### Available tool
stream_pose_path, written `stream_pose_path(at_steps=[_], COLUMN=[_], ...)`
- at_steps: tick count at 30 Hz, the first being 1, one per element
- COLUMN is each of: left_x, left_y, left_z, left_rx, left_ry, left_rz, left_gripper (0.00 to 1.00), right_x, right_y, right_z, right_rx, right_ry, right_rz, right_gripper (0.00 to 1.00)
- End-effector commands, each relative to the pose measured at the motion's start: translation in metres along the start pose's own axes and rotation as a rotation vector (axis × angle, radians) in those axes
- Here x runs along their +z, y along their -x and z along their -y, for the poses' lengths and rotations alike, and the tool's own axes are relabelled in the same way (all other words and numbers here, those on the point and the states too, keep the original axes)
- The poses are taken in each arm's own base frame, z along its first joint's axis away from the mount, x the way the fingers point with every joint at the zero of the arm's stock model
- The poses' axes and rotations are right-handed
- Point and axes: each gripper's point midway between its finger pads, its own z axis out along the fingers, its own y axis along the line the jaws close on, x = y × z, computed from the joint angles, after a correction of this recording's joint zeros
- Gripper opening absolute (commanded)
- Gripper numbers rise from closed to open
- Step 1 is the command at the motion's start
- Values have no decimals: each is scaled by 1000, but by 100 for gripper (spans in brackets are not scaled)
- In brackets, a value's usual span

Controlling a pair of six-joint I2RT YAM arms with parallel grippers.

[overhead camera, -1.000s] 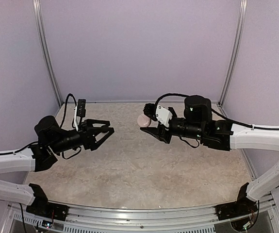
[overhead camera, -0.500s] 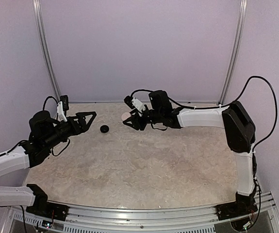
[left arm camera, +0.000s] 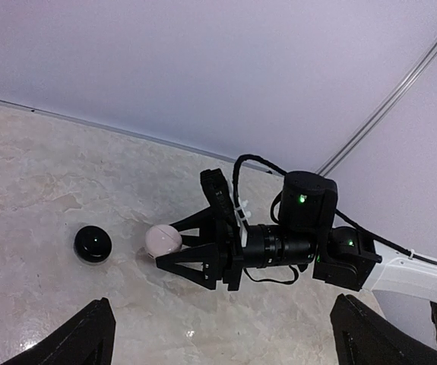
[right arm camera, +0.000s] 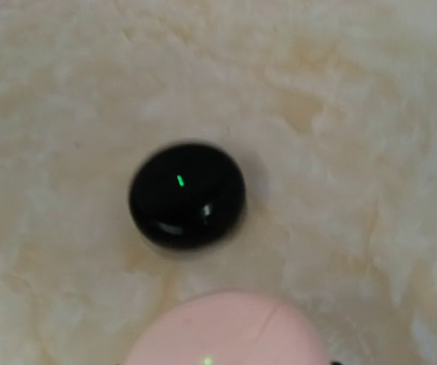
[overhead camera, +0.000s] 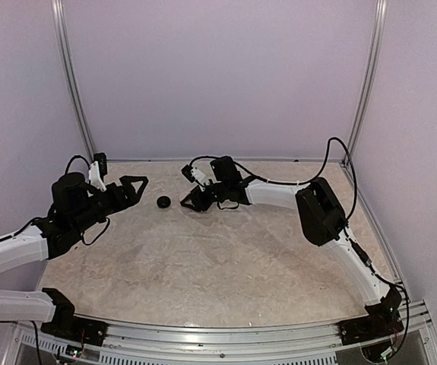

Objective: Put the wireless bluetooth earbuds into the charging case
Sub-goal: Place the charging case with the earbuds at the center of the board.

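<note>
Two round pucks were noted: a black puck (overhead camera: 163,201) lying on the counter (overhead camera: 226,258), and a pale pink puck (left arm camera: 163,240) clamped in the right tool (left arm camera: 166,245). The left tool (overhead camera: 137,188) was spread wide and empty. No earbuds could be made out, so insertion was judged not yet begun.

Top cam: high behind the arm bases (overhead camera: 366,328), looking down over the whole bench (overhead camera: 226,266). Left wrist cam: low, facing across at the right pincer (left arm camera: 166,243), mid-range. Right wrist cam: close, slantwise down. All three catch the black puck (overhead camera: 163,201); both wrists the pink puck (left arm camera: 163,239).
</note>
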Motion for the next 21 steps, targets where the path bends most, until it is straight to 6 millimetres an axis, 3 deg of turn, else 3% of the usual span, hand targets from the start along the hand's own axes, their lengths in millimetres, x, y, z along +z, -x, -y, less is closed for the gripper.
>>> stream_pose_path(at_steps=[1, 8, 11, 17, 20, 21], left_x=[2, 5, 7, 19, 31, 35], left_y=[9, 7, 8, 11, 14, 16], left_z=[-2, -10, -11, -12, -12, -10], left_rx=[-4, -5, -6, 16, 48, 58], left_ry=[19, 65, 74, 128, 161, 163], left_rz=[21, 15, 9, -47, -92, -103], left_gripper=[99, 99, 99, 99, 99, 99], right_x=[9, 9, 3, -38, -77, -101], right_y=[-12, -22, -15, 46, 81, 102], right_z=[5, 14, 13, 1, -3, -5], right_rx=[81, 110, 102, 49, 31, 18], right_ry=[19, -27, -38, -46, -74, -89], right_rz=[-26, -59, -59, 12, 72, 112], right_gripper=[43, 67, 76, 95, 100, 100])
